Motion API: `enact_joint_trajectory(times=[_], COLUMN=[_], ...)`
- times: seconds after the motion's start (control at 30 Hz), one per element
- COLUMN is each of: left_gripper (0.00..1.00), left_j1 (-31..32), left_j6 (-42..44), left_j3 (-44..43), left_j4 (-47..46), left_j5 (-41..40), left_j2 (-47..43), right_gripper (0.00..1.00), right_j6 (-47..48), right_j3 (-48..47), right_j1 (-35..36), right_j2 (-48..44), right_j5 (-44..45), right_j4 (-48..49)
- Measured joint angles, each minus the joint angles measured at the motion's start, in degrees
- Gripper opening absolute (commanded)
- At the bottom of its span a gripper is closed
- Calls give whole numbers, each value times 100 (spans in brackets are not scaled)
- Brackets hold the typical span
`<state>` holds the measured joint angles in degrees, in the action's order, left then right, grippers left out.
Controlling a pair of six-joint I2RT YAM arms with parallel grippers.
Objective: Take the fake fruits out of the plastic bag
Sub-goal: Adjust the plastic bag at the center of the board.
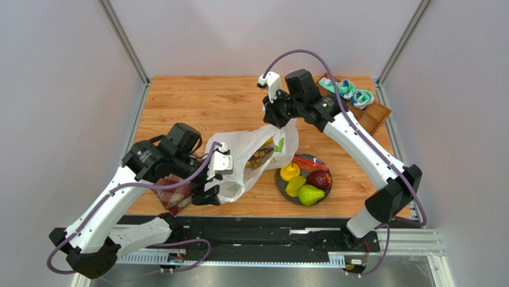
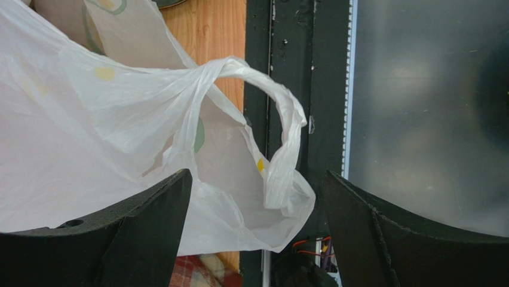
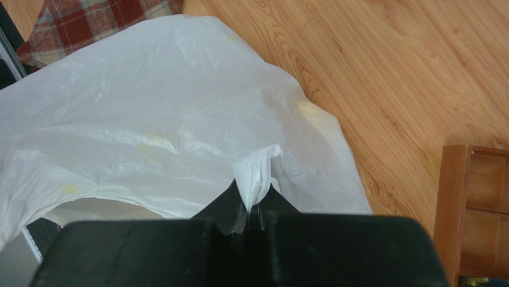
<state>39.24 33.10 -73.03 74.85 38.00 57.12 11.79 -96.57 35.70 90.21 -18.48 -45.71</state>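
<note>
Wood tabletop (image 1: 197,101) carries everything. White crinkly plastic bag (image 1: 239,173) lies mid-table, strung between the two arms with its mouth gaping upward. Red plaid cloth (image 1: 173,194) sits near-left of it, partly under the left arm. Dark plate (image 1: 277,181) is just right of the bag and holds five fruits: watermelon slice (image 1: 309,162), pear (image 1: 310,194), apple (image 1: 319,179), mango (image 1: 295,186), starfruit (image 1: 290,171). Brown grape bunch (image 1: 258,158) and a yellow fruit show through the mouth, inside the bag, so by my read at least two fruits are left to take out. Risks: the bag is thin and slick, and the right pinch is on a small fold only. Any hard pull could slip it free, the mouth would collapse over the grapes, and access is gone. If the left goes in for the grapes it could snag the handle loop (image 2: 281,131) or grab film along with the bunch and drag the whole bag. Lifting the far end too high could also roll the grapes deeper toward the near end. Right gripper (image 3: 255,194): jaws together, clamped on a tuft of the bag's far-right edge, holding it raised off the table. Left gripper (image 2: 257,174): jaws wide apart at the bag's near-left end, loop and loose film lying in the gap, nothing pinched; can't tell if the film touches either pad.
</note>
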Motion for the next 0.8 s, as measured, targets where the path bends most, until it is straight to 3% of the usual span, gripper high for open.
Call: enact_joint_trajectory(times=[0.17, 0.37, 0.43, 0.47, 0.53, 0.57, 0.7, 0.8], left_gripper=[89, 78, 63, 47, 26, 0, 0, 0], left_j1=[68, 247, 284, 297, 317, 317, 212, -461], left_j6=[17, 162, 229, 240, 245, 223, 61, -225], left_j3=[-306, -35, 149, 240, 372, 396, 286, -142], left_j4=[31, -162, -282, -365, -527, -601, -909, -1047], left_j5=[66, -22, -68, -114, -240, -313, -813, -1036], left_j2=[44, 262, 409, 470, 575, 636, 905, 957], right_gripper=[0, 0, 0, 0, 0, 0, 0, 0], right_j6=[-61, -234, -278, -293, -306, -304, -271, -269], right_j3=[-151, -476, -551, -573, -625, -625, -647, -1182], right_j1=[-79, -173, -188, -197, -214, -214, -214, -214], right_j2=[260, 516, 527, 527, 527, 527, 560, 938], right_j5=[-2, -13, -13, -15, -26, -42, -107, -155], right_j4=[35, 57, 57, 59, 68, 79, 85, 9])
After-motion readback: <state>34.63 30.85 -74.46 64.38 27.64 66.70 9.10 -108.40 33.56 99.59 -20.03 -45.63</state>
